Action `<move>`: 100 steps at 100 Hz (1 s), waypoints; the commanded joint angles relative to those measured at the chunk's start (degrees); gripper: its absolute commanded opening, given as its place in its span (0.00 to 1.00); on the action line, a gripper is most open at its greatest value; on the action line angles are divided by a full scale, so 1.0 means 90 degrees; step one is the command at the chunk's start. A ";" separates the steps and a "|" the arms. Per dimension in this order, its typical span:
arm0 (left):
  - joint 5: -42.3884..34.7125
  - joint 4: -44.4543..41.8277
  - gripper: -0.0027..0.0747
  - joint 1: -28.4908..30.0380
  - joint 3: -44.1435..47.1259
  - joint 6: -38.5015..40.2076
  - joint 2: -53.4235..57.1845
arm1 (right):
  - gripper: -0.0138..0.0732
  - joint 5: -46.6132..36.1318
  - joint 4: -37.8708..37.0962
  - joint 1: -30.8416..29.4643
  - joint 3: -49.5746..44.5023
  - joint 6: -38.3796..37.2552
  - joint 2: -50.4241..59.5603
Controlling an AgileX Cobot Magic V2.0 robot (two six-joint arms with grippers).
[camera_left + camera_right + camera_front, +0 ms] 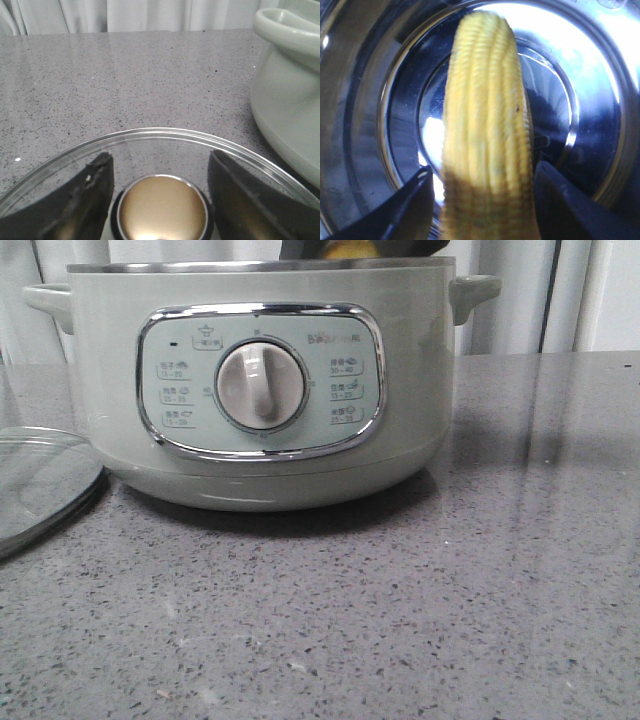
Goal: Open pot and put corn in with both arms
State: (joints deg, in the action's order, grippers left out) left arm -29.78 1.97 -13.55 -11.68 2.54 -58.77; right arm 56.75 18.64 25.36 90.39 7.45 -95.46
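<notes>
Above the pot, the right claw grips the corn.

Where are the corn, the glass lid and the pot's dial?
corn (485,125): right wrist view, middle of the cob.
glass lid (40,480): front view, its glass.
dial (262,385): front view, white knob's centre.

Left gripper open over glass lid, pot beside

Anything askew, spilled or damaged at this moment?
Nothing stands out. The glass lid lies flat on the counter left of the pot; the corn hangs between the right tool's fingers over the steel interior.
</notes>
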 commanded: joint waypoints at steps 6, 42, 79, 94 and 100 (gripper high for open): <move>-0.0567 0.0058 0.50 0.0013 -0.0183 0.0040 0.0212 | 0.65 -0.0314 0.0131 0.0002 0.0234 0.0087 0.0279; -0.0567 0.0058 0.49 0.0013 -0.0213 0.0040 0.1371 | 0.66 -0.0300 0.0037 0.0002 0.0525 0.0264 0.0566; 0.0193 0.0058 0.14 0.0013 -0.0253 0.0040 0.3650 | 0.20 -0.0312 -0.0523 0.0002 0.0571 0.0264 0.1824; 0.0924 0.0058 0.01 0.0013 -0.0253 0.0040 0.4492 | 0.08 -0.0312 -0.0767 0.0002 0.0571 0.0264 0.2227; 0.1183 0.0058 0.01 0.0013 -0.0253 0.0040 0.4822 | 0.08 -0.0335 -0.0793 0.0002 0.0571 0.0264 0.2364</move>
State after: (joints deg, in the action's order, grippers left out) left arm -18.97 2.09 -13.55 -12.04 2.54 -18.19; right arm 56.85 12.24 25.36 93.61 9.22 -77.63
